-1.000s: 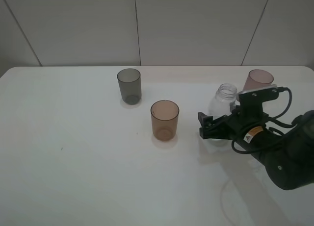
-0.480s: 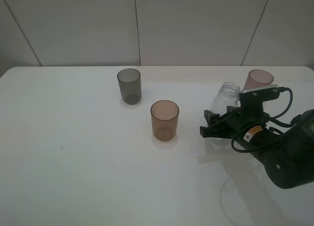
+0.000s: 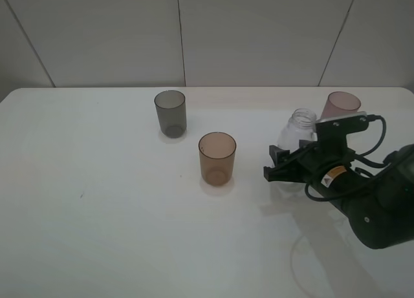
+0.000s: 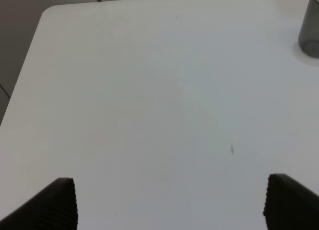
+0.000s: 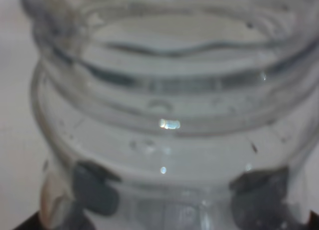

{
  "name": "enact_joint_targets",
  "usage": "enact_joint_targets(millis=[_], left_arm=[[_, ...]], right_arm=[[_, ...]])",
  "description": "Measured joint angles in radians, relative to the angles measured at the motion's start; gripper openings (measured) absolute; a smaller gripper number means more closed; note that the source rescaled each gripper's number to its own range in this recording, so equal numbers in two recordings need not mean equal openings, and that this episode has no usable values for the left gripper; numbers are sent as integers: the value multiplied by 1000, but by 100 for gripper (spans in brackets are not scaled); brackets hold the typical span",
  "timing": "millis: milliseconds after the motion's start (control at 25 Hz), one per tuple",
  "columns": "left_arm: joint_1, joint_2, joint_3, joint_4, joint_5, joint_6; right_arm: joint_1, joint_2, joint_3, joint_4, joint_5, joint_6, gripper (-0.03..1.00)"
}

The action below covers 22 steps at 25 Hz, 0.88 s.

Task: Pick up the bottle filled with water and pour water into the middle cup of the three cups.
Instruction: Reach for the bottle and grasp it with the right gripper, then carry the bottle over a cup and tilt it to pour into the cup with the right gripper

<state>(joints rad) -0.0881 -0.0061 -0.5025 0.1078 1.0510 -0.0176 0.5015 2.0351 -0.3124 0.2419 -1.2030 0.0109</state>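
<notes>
The clear bottle stands upright on the table at the right, with no cap, just in front of the mauve-pink cup. My right gripper is shut around its lower body. In the right wrist view the bottle fills the frame, and the dark pads press on both its sides. The water level is hard to make out. The amber-brown middle cup stands to the bottle's left, and the smoky grey cup stands farther back left. My left gripper is open and empty over bare table.
The white table ends at a wall behind the cups. The grey cup shows at the edge of the left wrist view. The table's corner and edge are also in that view. The left arm is out of the exterior high view.
My right gripper's fingers have closed in on the bottle, and the bottle has shifted slightly to the right. The cups and the left gripper have not moved.
</notes>
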Motion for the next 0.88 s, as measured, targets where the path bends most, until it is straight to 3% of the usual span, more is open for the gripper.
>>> enact_joint_targets(millis=[320, 520, 880], left_arm=[[0, 0, 0, 0, 0, 0], [0, 0, 0, 0, 0, 0], [0, 0, 0, 0, 0, 0]], right_arm=[[0, -201, 64, 12, 49, -2, 3], [0, -367, 66, 19, 220, -39, 3], [0, -579, -18, 78, 634, -223, 3]])
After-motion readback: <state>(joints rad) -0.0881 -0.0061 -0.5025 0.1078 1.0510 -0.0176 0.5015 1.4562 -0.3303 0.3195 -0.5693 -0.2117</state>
